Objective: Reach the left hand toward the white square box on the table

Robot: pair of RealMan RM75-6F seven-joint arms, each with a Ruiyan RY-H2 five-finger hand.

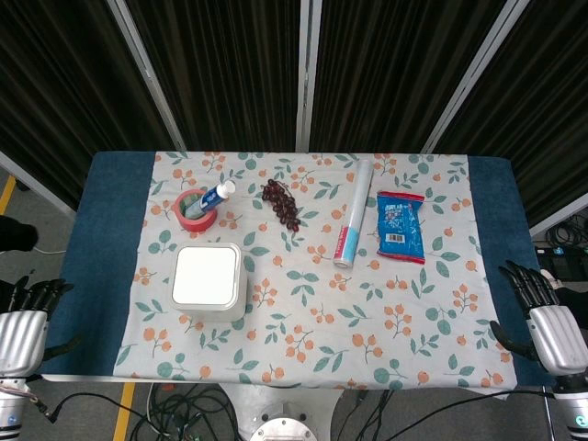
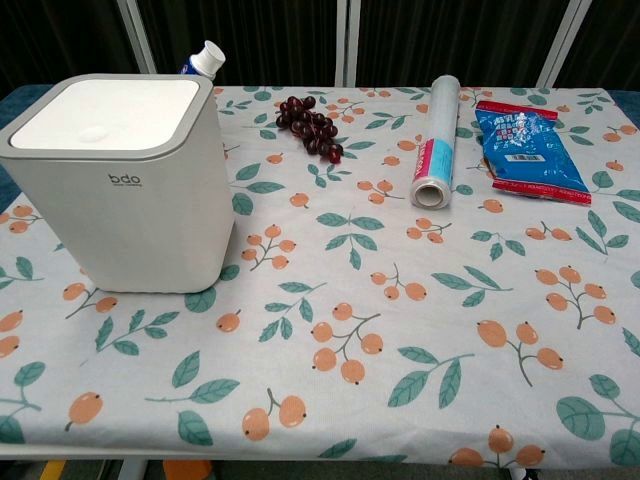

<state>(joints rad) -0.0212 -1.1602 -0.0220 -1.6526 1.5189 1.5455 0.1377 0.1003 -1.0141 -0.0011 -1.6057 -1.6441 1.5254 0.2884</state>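
The white square box point(image 1: 209, 280) stands on the left half of the floral tablecloth; the chest view shows it large at the upper left point(image 2: 118, 185), upright with its lid on. My left hand point(image 1: 26, 317) hangs off the table's left front corner, well left of the box, fingers apart and empty. My right hand point(image 1: 542, 312) hangs beyond the right edge, likewise empty with fingers spread. Neither hand shows in the chest view.
Behind the box a red tape roll point(image 1: 195, 209) holds a toothpaste tube point(image 1: 217, 194). A bunch of dark grapes point(image 1: 281, 203), a cling-film roll point(image 1: 354, 225) and a blue snack packet point(image 1: 401, 226) lie further right. The blue table edge point(image 1: 115, 239) borders the cloth.
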